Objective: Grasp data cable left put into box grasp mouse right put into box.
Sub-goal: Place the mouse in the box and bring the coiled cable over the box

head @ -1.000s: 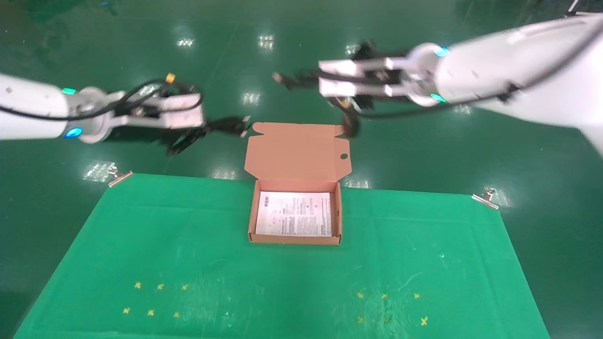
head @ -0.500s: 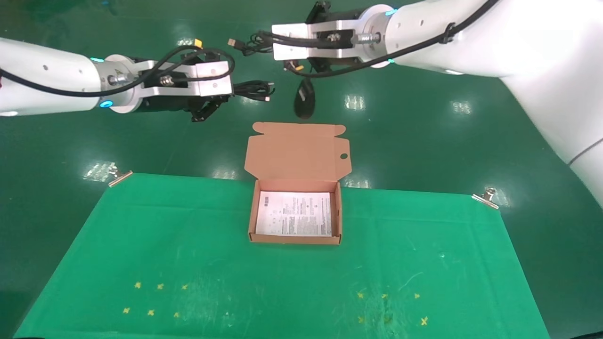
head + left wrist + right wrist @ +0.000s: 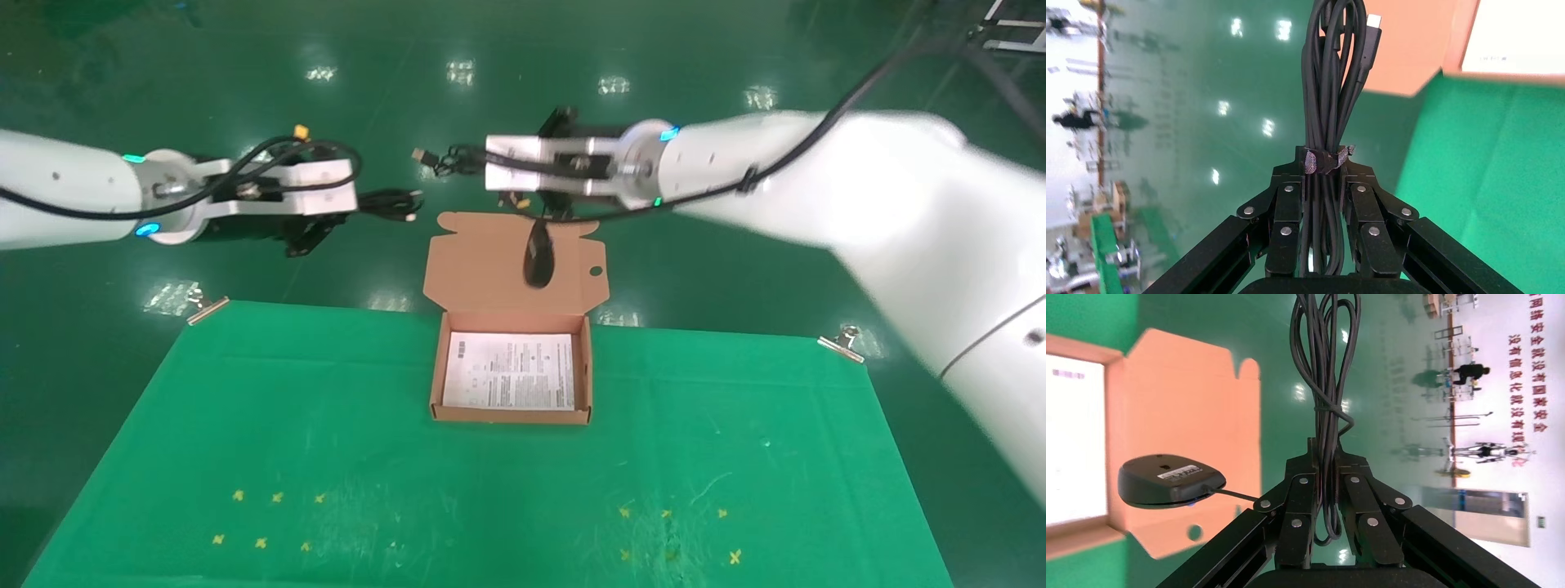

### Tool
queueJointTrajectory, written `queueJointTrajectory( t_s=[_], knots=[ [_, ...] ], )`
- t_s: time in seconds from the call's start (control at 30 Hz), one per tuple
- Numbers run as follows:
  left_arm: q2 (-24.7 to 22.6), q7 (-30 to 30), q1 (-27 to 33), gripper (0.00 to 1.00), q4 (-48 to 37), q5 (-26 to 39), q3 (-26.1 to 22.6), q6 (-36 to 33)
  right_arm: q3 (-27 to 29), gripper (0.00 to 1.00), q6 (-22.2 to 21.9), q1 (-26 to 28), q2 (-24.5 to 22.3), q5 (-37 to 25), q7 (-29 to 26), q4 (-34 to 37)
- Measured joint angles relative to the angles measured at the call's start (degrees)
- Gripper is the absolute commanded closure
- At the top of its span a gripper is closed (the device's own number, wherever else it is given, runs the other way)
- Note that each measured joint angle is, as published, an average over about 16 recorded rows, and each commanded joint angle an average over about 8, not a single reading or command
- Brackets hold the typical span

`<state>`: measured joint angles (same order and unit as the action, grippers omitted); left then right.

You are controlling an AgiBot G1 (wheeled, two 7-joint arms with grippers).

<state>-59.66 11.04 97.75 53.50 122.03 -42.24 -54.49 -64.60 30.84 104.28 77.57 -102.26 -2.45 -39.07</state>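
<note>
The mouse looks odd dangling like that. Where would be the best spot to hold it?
The right gripper is shut on the bundled cord, so the mouse hangs free before the box lid. That holds, but the body can swing. A steadier grip would probably be across the mouse's narrow sides, coming from above its domed back, since its oval body is flat underneath.

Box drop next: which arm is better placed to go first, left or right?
Probably right. The right pincer holds the mouse's cord, and the mouse dangles before the box lid. The left pincer, clamping the data cable, sits off to the side.
</note>
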Motion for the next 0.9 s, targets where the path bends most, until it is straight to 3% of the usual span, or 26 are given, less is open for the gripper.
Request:
queueJointTrajectory(
  t_s=[0.4, 0.9],
  knots=[
    [0.83, 4.57, -0.06, 1.00, -2.02, 5.42, -1.01, -0.26, -4.21, 1.00, -2.75, -4.86, 0.80, 6.43, 0.98, 1.23],
    [0.77, 5.14, 0.03, 1.00, -2.27, 6.09, -1.16, -0.32, -10.26, 1.00, -5.81, -8.95, 1.14, 16.21, 1.35, -0.04]
  ],
)
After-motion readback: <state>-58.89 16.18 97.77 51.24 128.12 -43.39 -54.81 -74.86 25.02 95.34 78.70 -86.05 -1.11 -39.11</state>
